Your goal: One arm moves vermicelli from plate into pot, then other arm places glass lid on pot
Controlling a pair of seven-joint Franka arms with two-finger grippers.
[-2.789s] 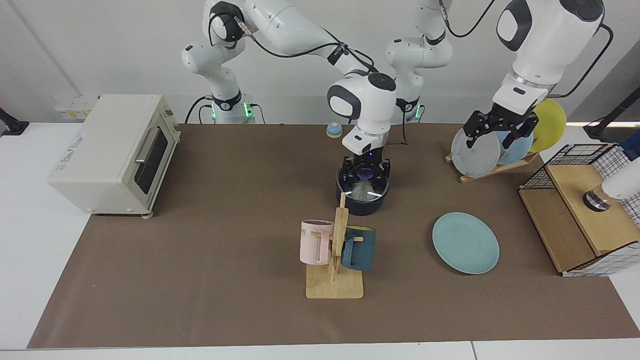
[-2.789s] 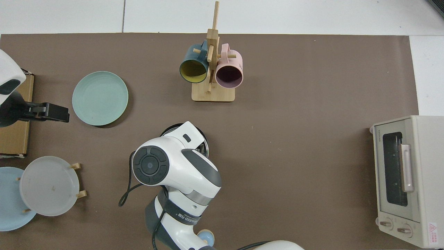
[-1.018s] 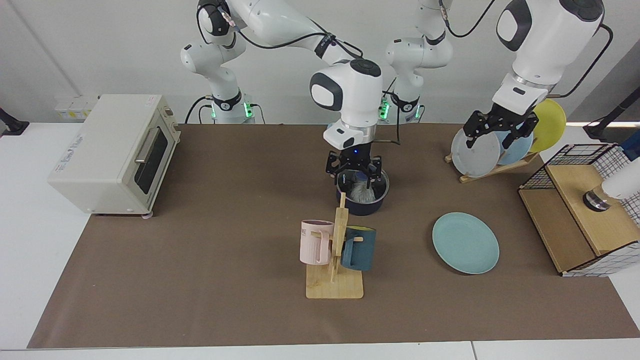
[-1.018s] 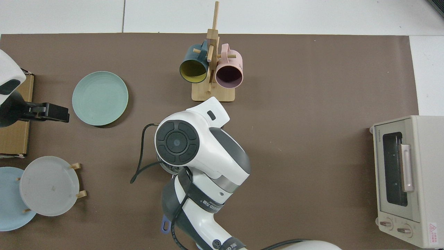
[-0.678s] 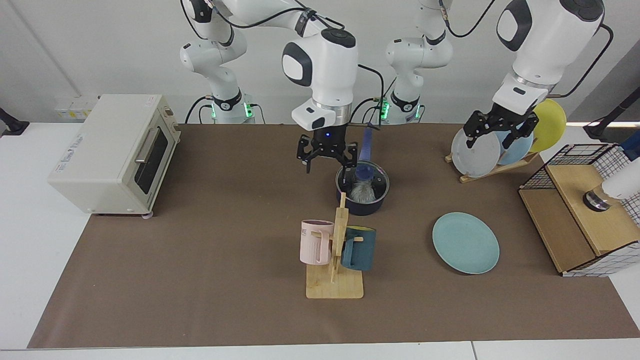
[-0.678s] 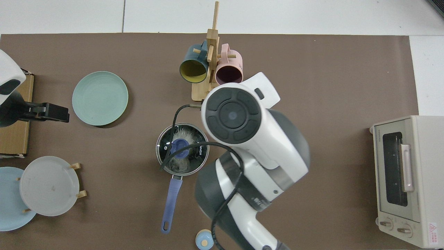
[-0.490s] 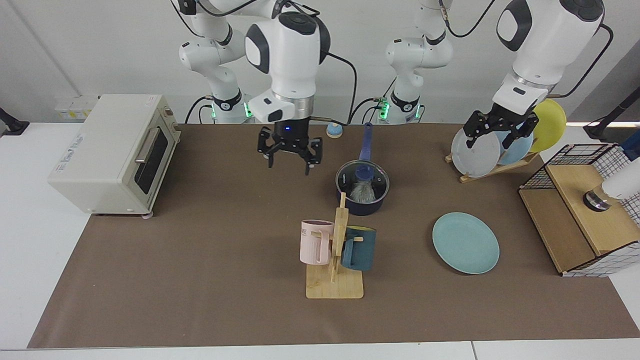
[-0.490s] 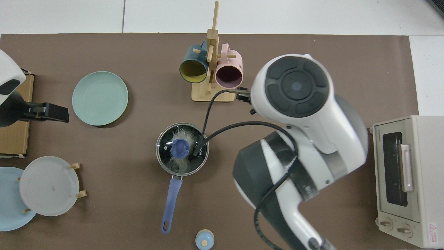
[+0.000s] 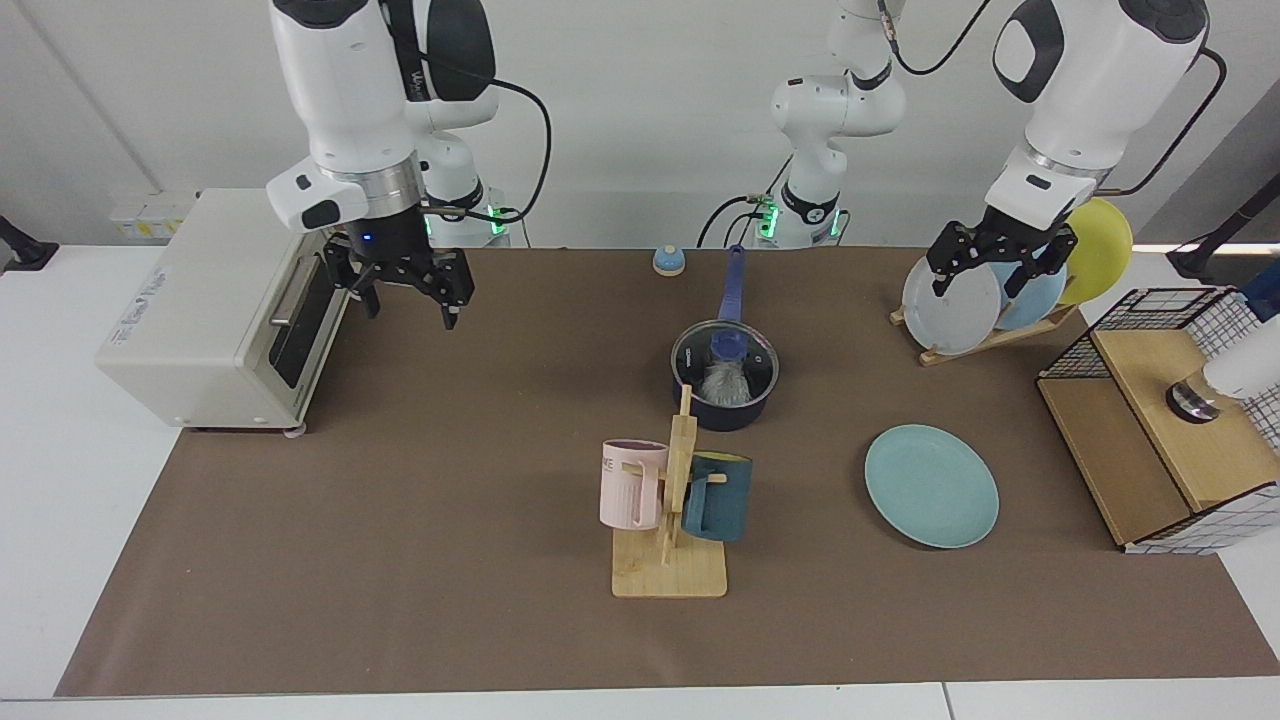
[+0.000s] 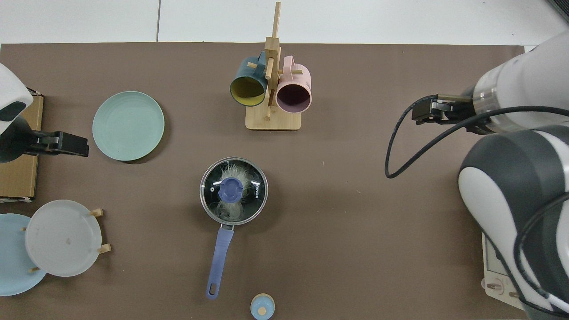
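Top view: glass lid (image 10: 234,190) sits on pot (image 10: 263,202), vermicelli (image 10: 231,209) inside; plate (image 10: 128,126) bare. Right gripper (image 9: 404,292) near toaster (image 9: 215,305), jaws open, empty; left gripper (image 9: 993,263), jaws open, waits at plate rack (image 9: 985,340). Risk: a careless arm sweep could knock a racked plate.

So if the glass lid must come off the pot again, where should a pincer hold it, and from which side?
Probably by the blue knob at the centre of the glass lid, coming straight down from above. The lid lies flat on the pot, its thin rim flush with the pot's edge, so the raised knob seems the only part that fingers can close around.
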